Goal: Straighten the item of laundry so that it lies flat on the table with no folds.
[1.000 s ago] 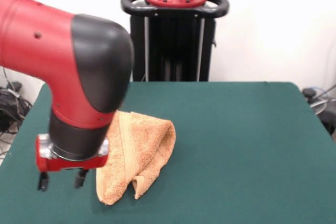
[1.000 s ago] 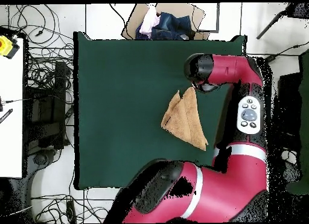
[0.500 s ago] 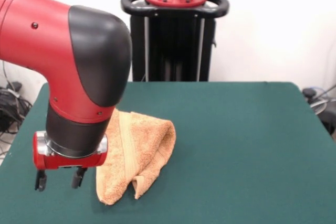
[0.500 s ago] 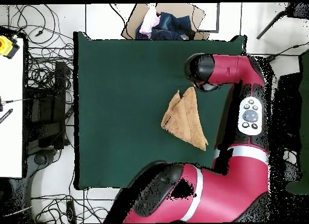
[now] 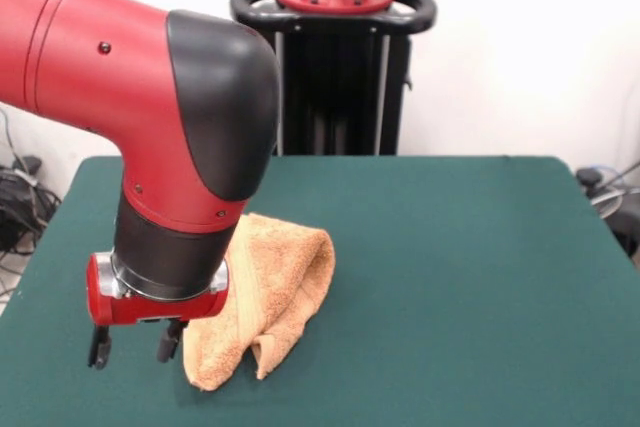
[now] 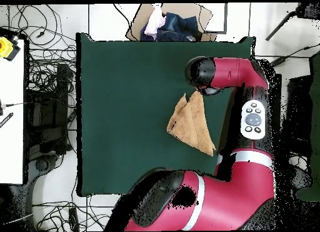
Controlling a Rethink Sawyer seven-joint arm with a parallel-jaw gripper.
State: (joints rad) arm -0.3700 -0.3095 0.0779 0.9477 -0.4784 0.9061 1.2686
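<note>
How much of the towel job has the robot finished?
Nothing looks done: the towel is bunched and folded over on the green table, not flat. The gripper hangs open beside the towel's edge, holding nothing, low near the tabletop. Left to do: grab an edge or corner, pull the folds open and spread the towel flat.

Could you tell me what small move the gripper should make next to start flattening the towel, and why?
Probably a short sideways shift onto the folded orange-tan terry towel, then a descent to pinch its near corner. The red and black gripper hangs open just beside the towel's edge, holding nothing, while the cloth lies doubled over in a bunched wedge on the dark green felt table.
</note>
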